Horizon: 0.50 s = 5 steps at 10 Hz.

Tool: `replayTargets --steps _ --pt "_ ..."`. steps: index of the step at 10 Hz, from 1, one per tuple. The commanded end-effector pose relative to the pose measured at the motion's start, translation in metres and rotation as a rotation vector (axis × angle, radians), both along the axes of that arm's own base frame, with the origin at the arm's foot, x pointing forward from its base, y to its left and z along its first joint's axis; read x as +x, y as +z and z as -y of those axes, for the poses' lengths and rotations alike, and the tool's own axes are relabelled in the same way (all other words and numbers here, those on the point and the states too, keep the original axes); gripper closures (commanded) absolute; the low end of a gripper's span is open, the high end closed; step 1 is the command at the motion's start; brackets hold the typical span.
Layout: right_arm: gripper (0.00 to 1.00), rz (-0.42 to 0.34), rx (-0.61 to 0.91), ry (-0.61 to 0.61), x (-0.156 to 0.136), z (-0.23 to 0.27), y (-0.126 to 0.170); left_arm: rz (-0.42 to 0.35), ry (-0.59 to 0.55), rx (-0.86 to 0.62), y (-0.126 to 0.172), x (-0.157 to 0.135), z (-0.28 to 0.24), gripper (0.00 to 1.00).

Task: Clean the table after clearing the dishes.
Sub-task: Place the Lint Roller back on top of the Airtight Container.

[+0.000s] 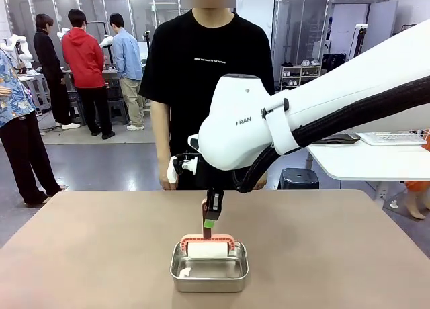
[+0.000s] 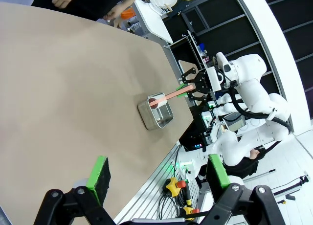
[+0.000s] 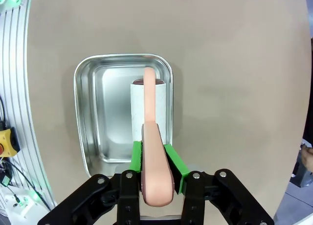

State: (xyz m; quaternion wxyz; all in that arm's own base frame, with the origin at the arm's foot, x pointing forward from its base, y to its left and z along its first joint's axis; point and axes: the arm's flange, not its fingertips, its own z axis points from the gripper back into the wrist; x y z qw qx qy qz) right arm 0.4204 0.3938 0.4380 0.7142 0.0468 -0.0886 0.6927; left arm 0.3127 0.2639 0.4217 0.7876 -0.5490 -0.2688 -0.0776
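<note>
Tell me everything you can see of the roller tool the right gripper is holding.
The roller tool is a lint-roller type: a salmon-pink plastic handle and frame carrying a white cylindrical roll. The right gripper is shut on the handle, green pads on either side. The roll sits inside the steel pan along one wall; whether it touches the bottom is unclear. The pan rests on the table.

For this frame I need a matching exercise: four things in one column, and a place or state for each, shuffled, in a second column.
Things:
1. right gripper
2. left gripper
3. steel pan
4. white roller head

States or places:
A. open, holding nothing, above the table's edge
B. inside the pan, by one wall
C. shut on the roller's pink handle
D. standing on the beige table, near the robot's edge

Pairs: 1-C, 2-A, 3-D, 4-B
</note>
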Motion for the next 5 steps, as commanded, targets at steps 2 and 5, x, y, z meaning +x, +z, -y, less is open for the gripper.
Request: replayTargets --steps 2,5 --pt "0.77 0.001 -0.001 -0.029 0.002 0.003 -0.020 0.011 0.012 0.006 0.002 -0.004 0.002 0.00" --pt "0.77 -0.020 0.002 -0.013 0.008 0.011 -0.046 0.011 0.012 0.006 0.002 -0.004 0.002 0.00"
